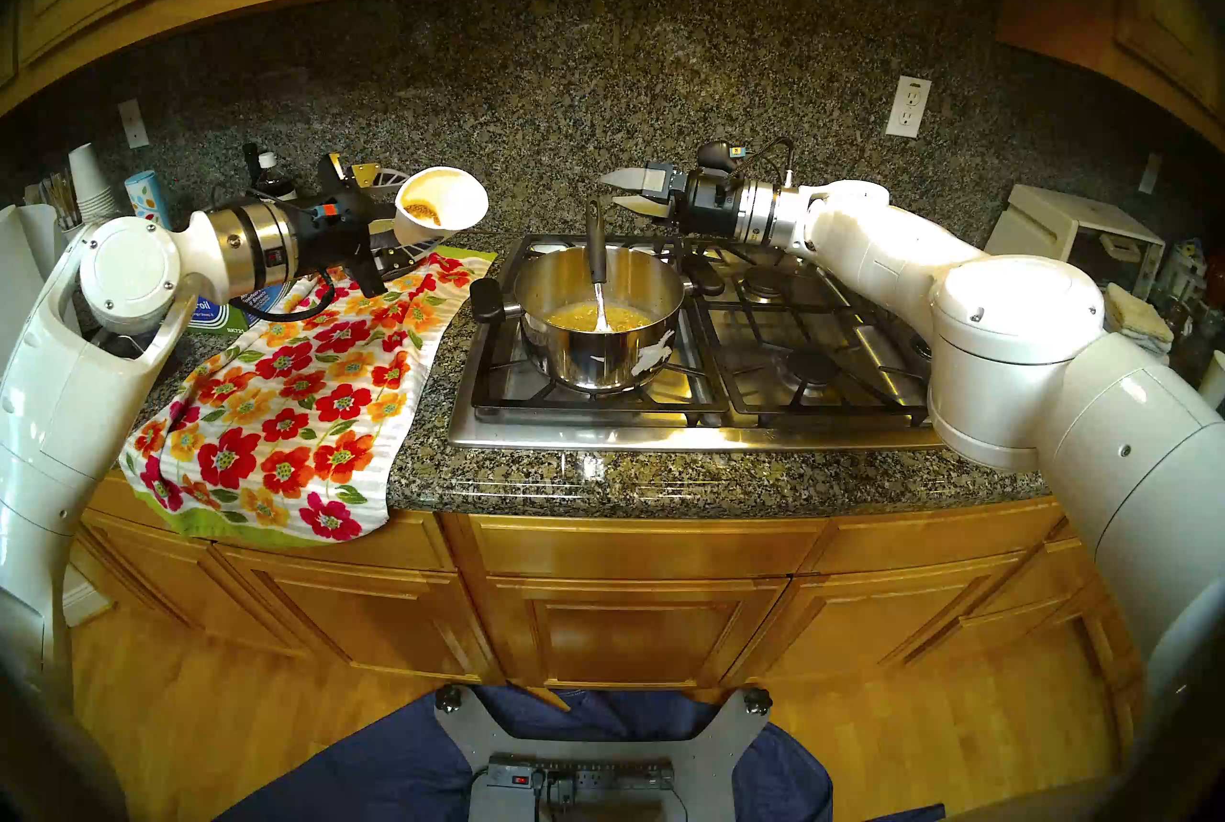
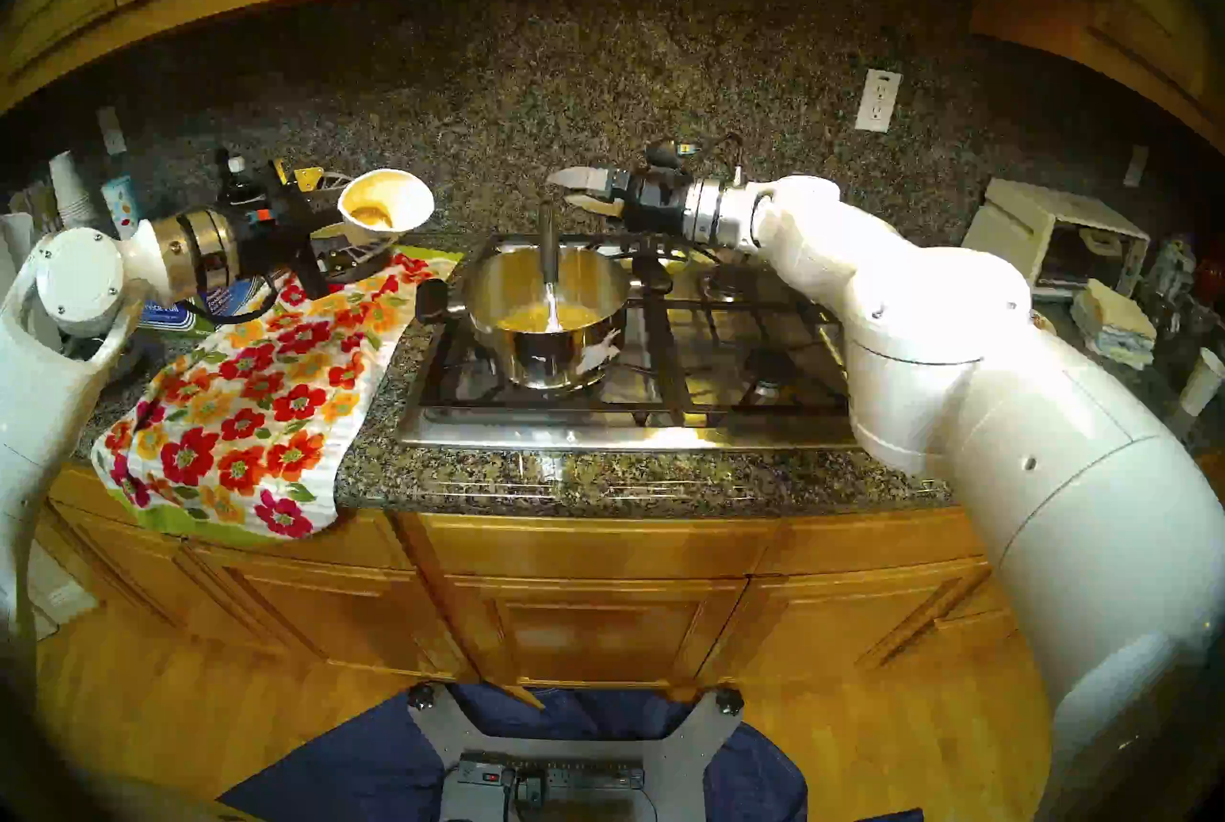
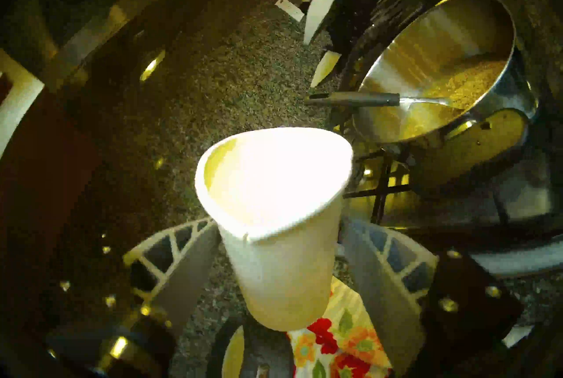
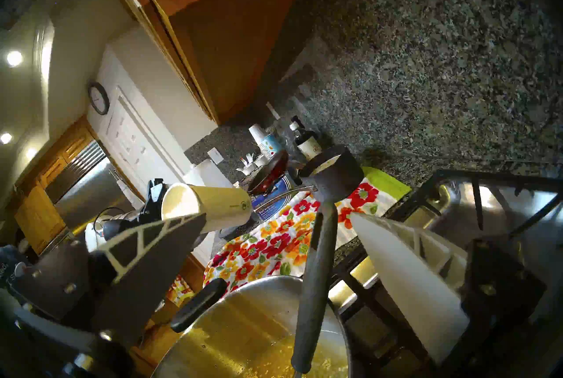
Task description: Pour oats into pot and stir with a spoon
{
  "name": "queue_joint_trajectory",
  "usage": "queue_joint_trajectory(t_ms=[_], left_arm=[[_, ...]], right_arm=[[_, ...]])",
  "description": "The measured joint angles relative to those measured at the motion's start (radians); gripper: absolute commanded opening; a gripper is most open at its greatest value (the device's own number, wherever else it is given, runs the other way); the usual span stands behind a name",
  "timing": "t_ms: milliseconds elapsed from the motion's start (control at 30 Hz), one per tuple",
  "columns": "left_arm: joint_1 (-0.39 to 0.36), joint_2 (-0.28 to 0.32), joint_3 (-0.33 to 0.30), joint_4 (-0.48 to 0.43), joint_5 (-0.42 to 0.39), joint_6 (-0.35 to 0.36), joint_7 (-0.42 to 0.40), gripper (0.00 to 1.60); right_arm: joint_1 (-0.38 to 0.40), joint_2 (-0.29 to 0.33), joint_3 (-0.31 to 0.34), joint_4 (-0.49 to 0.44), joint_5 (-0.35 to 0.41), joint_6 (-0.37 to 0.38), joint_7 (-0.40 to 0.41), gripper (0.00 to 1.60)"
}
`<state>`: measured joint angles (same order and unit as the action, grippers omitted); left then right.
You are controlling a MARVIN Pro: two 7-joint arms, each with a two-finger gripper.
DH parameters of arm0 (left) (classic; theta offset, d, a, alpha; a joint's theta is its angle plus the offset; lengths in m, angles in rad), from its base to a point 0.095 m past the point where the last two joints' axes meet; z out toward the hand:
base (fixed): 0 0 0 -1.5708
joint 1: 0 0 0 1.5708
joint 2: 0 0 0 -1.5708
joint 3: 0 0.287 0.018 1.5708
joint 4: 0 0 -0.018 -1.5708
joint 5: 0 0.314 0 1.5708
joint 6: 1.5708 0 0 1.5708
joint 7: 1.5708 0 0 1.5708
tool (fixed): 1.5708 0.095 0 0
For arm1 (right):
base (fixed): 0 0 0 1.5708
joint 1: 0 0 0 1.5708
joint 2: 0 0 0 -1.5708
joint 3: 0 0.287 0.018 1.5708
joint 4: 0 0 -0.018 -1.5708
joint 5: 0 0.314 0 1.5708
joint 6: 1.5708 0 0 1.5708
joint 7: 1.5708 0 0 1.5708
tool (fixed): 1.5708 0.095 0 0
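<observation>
While oats [image 1: 596, 315] sit in pot [image 1: 600, 363]: left fingers [image 3: 195, 273] clamped on tilted paper cup [image 1: 437, 207], few flakes inside; right fingers [image 4: 405, 264] wide, flanking spoon [image 1: 596, 250] handle for stirring.

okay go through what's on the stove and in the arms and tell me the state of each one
Cup: tipped sideways, a few oats left inside.
Pot: on burner, oats inside.
Spoon: standing in pot, unheld.
Left tool: shut on cup.
Right tool: open, beside spoon handle.
</observation>
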<state>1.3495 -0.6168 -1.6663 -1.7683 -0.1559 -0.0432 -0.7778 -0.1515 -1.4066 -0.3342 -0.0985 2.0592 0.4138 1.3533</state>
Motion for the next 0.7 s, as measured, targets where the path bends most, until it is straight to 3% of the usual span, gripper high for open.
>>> queue_joint_trajectory(t_ms=[367,700], left_arm=[[0.088,0.005,-0.158,0.138,-0.26,0.026,-0.213,1.21],[0.144,-0.009,-0.237,0.257,-0.355,-0.009,-0.347,1.22]], right_arm=[[0.0,0.0,0.0,0.0,0.0,0.0,0.0,1.6],[0.0,0.0,0.0,0.0,0.0,0.0,0.0,1.6]])
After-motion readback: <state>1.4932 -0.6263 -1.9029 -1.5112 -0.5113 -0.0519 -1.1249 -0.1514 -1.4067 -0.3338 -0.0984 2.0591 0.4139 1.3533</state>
